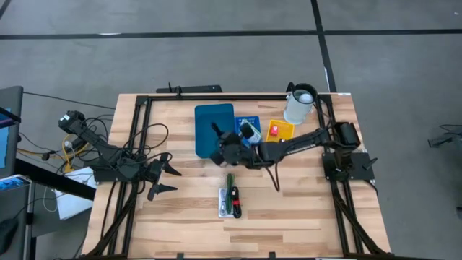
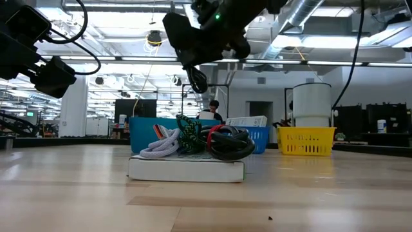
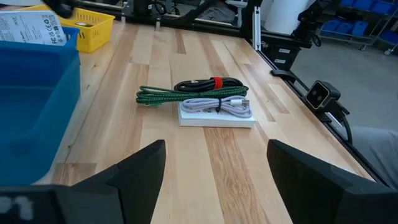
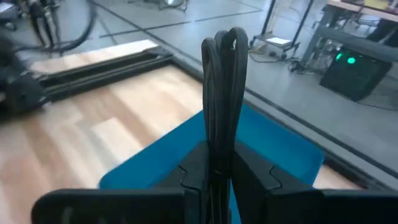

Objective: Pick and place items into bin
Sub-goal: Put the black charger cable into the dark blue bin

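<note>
Clamped between the right gripper's [image 4: 217,168] closed fingers is a looped black cable [image 4: 222,93], standing upright out of them, held in the air above the blue bin [image 4: 273,149], at the bin's near right part in the high view. On the left side of the table [image 1: 289,217] the left gripper [image 1: 162,178] rests low with its fingers spread wide and nothing between them.

Nearest on the wood lies a white flat packet [image 1: 225,203]. On top of it sit a green braided cable [image 3: 180,94], a pale grey coiled cable [image 3: 221,106] and a black cable with a red tie [image 3: 214,83].

Farther back, right of the bin, stand a small blue basket [image 1: 250,124] with a white printed packet [image 3: 28,28] in it, and a yellow basket [image 1: 280,131] holding a red piece [image 1: 275,131]. A white jug [image 1: 300,103] stands at the far right.
</note>
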Controlling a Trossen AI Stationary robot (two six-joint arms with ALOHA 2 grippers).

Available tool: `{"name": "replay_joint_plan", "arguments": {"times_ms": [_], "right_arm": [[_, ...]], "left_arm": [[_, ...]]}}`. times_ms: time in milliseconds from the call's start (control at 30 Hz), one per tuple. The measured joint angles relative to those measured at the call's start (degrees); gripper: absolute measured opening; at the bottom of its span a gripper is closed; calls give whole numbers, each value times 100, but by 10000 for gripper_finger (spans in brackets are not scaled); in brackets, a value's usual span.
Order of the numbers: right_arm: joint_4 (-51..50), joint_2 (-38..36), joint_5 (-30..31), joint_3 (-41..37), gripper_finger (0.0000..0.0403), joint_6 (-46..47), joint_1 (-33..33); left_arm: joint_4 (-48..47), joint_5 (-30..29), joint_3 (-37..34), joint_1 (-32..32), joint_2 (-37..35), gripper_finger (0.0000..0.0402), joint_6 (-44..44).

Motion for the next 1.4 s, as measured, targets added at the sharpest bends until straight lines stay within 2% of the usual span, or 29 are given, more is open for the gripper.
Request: {"name": "replay_joint_plan", "arguments": {"times_ms": [133,267,533,1033,1167,1400], "right_arm": [[4,0,-69,0,47,4,-284],[69,0,-456,0,47,49,-543],[355,0,-457,0,49,52,-661],[324,22,-455,0,108,63,-673],[339,265,-463,-20,116,68,-672],[986,1159,-474,-4,123,297,-701]], "left_arm": [[-2,0,0,-1,-2,270,2],[-1,0,0,-2,0,270,0],[-2,0,2,0,0,270,2],[-2,0,2,-2,0,270,2],[-3,0,2,-1,-2,270,0],[-6,1,2,-2,-2,270,1]]}}
